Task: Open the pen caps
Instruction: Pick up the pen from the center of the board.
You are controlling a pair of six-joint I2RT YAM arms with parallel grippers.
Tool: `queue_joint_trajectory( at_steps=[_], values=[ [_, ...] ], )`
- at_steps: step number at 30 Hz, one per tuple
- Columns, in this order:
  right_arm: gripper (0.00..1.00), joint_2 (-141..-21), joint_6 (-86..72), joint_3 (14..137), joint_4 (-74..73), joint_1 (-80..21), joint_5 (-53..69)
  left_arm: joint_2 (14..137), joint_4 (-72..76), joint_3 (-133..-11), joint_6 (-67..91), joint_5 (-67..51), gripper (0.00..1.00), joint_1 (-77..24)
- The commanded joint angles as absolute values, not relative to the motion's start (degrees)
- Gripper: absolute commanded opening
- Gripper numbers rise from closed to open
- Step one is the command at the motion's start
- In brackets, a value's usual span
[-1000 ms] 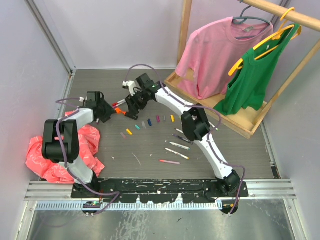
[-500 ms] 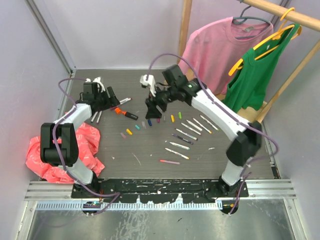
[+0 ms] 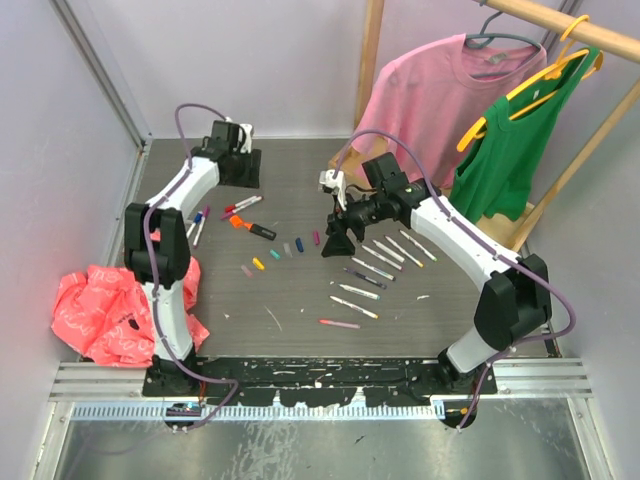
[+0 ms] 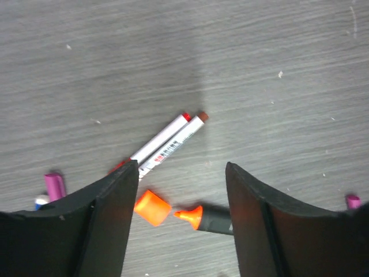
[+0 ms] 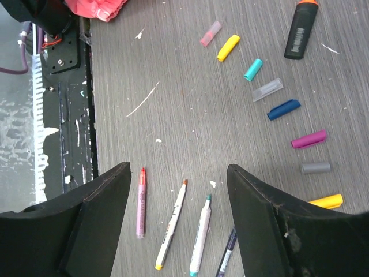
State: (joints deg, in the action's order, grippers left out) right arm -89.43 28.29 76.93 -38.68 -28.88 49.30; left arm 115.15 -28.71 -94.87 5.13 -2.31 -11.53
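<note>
Pens with slim white barrels and red tips (image 4: 167,141) lie slantwise just ahead of the left gripper (image 4: 181,166), its jaws apart and empty; the right gripper (image 5: 179,167), likewise apart, is farther off.

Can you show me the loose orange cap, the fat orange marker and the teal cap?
orange cap (image 4: 153,208), left wrist view, on the middle of its side.
fat orange marker (image 5: 300,32), right wrist view, on its black barrel.
teal cap (image 5: 253,69), right wrist view, on the middle of the cap.
</note>
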Motion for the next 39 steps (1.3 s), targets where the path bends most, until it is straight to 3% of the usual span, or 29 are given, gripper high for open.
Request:
queue_joint_trajectory(
  at_steps=[1, 6, 8, 11, 15, 39],
  values=[
    [0.73, -88.94, 28.25, 77.52, -35.28, -29.36, 51.89, 120.73, -44.85, -108.94, -0.31, 0.92, 0.60, -10.36],
    [0.72, -88.58, 28.04, 77.17, -34.83, -29.35, 51.74, 127.39, -57.85, -122.15, -8.45, -2.61, 0.56, -10.31],
    [0.72, -88.51, 27.96, 77.14, -34.81, -29.36, 51.72, 127.10, -56.45, -121.10, -9.67, -4.10, 0.54, -9.35],
    [0.72, -88.47, 27.29, 76.64, -34.00, -29.36, 51.94, 127.14, -54.20, -119.73, -9.33, -6.88, 0.43, -7.37],
    [0.73, -89.00, 26.98, 76.55, -33.66, -29.30, 51.87, 128.29, -54.27, -119.59, -10.46, -8.87, 0.39, -6.26],
    [0.73, -90.45, 27.34, 76.67, -34.10, -29.36, 51.76, 136.11, -56.07, -123.13, -11.63, -9.33, 0.38, -5.28]
  ],
)
